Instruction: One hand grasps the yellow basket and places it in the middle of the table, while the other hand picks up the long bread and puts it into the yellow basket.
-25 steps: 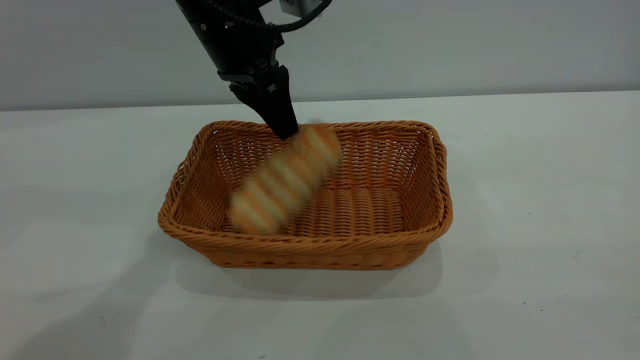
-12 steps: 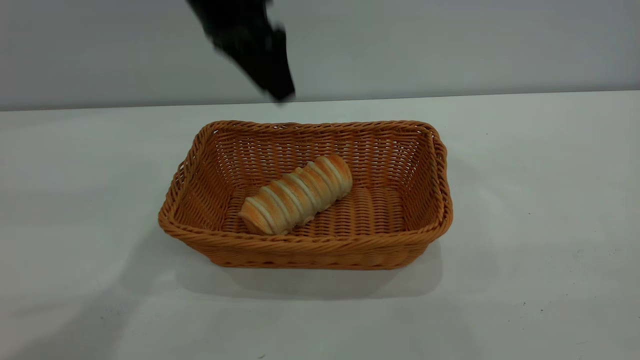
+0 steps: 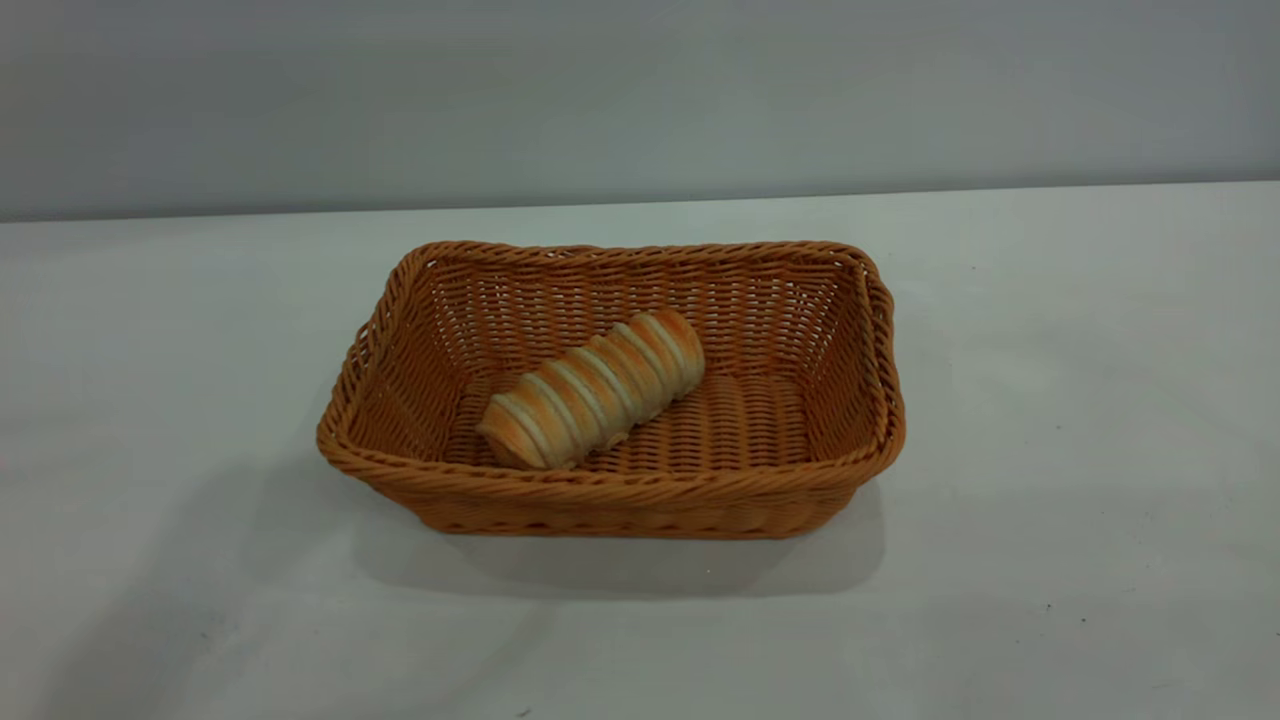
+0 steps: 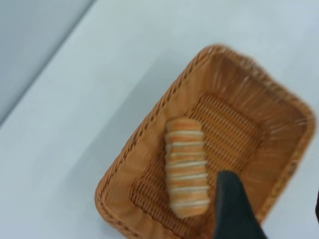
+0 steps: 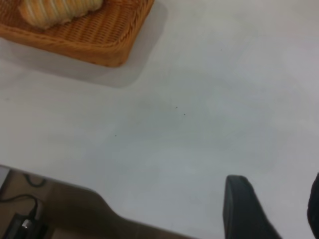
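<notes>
Gone from overhead since a moment ago, the left gripper [image 4: 279,209] hangs above the basket [image 3: 880,330], fingers spread, empty. Bread [image 3: 592,403] lies inside, slanting from 8 to 2 o'clock, delivered. Right gripper [image 5: 271,209] idles open off the table [image 3: 1080,400].

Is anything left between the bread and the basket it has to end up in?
Nothing visible. The bread already lies on the floor of the basket, which stands on the table. Nothing covers either.

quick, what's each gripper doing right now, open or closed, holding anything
Left gripper: open, empty, above the yellow basket.
Right gripper: open, empty, over the table.
</notes>
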Controlling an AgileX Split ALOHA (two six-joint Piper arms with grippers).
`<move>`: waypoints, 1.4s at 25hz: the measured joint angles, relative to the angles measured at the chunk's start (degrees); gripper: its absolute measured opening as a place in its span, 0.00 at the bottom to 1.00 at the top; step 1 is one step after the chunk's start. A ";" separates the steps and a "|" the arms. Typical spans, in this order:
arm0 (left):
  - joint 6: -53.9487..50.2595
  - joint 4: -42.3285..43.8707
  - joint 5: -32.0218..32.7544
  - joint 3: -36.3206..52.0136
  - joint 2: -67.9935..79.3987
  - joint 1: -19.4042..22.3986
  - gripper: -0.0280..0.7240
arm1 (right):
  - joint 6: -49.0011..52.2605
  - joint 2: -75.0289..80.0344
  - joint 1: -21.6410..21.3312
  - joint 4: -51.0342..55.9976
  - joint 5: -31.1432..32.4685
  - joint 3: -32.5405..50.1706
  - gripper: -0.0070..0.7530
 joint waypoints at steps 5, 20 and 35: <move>-5.93 -0.01 3.50 0.00 -11.56 0.00 0.64 | 0.00 0.00 0.00 0.00 0.00 0.01 0.40; -23.25 13.70 3.50 20.75 -56.70 0.00 0.64 | 0.00 0.00 0.00 0.00 0.00 0.01 0.40; -26.89 17.77 3.14 58.56 -84.78 0.00 0.64 | -2.80 0.00 0.00 0.00 0.00 0.01 0.40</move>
